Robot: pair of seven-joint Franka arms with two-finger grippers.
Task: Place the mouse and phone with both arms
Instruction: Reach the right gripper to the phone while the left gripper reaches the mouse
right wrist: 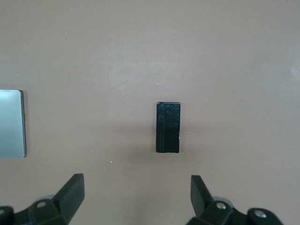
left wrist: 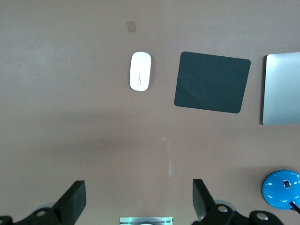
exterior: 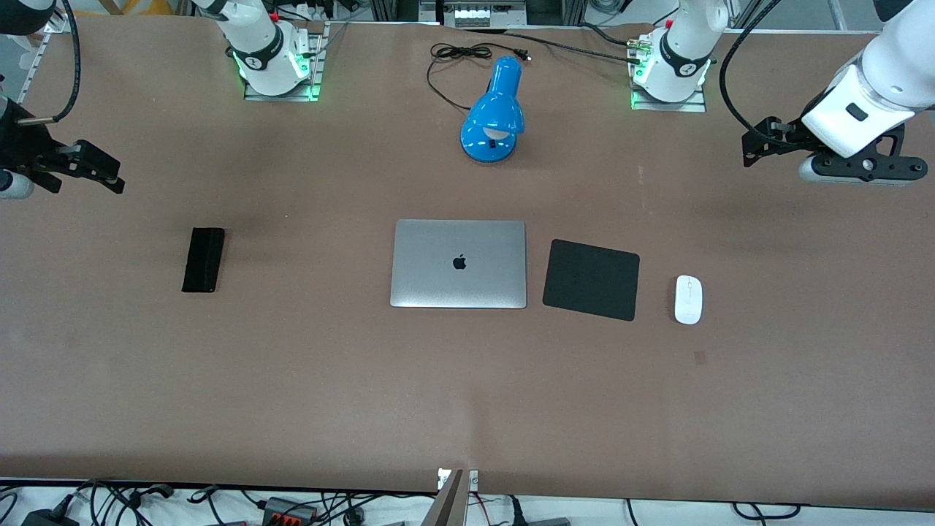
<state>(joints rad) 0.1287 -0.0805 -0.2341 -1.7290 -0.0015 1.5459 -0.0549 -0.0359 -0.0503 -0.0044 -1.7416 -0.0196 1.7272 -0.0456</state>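
Observation:
The white mouse (exterior: 688, 299) (left wrist: 140, 71) lies on the brown table beside a black square mat (exterior: 592, 279) (left wrist: 212, 82), toward the left arm's end. The black phone (exterior: 203, 259) (right wrist: 168, 127) lies flat toward the right arm's end. My left gripper (exterior: 756, 142) (left wrist: 139, 194) hangs open over bare table, apart from the mouse, with nothing between its fingers. My right gripper (exterior: 102, 172) (right wrist: 137, 187) hangs open over bare table well apart from the phone and holds nothing.
A closed silver laptop (exterior: 459, 264) (left wrist: 282, 88) (right wrist: 11, 123) lies mid-table between phone and mat. A blue desk lamp (exterior: 494, 113) (left wrist: 281, 189) with a black cord stands farther from the front camera, between the two arm bases.

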